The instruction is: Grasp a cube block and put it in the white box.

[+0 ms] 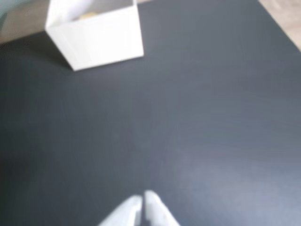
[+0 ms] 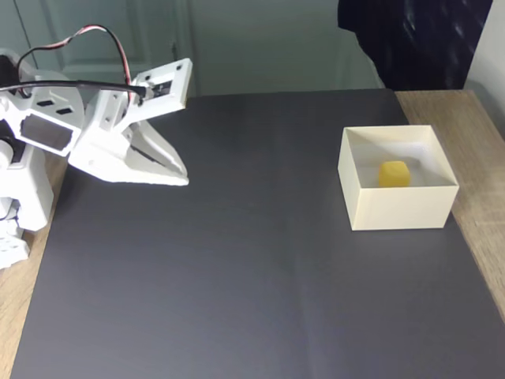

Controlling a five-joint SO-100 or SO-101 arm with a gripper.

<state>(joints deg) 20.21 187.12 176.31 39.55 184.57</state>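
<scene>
The yellow cube (image 2: 394, 174) sits inside the white box (image 2: 398, 208) near the dark mat's (image 2: 237, 276) right edge. The gripper (image 2: 180, 178), closed and empty, hangs at the left, well apart, over open mat.

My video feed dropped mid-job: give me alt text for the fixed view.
The cube sits inside the box at the mat's right. The gripper, fingers together and holding nothing, hangs above the mat at the left, well apart from the box.
</scene>
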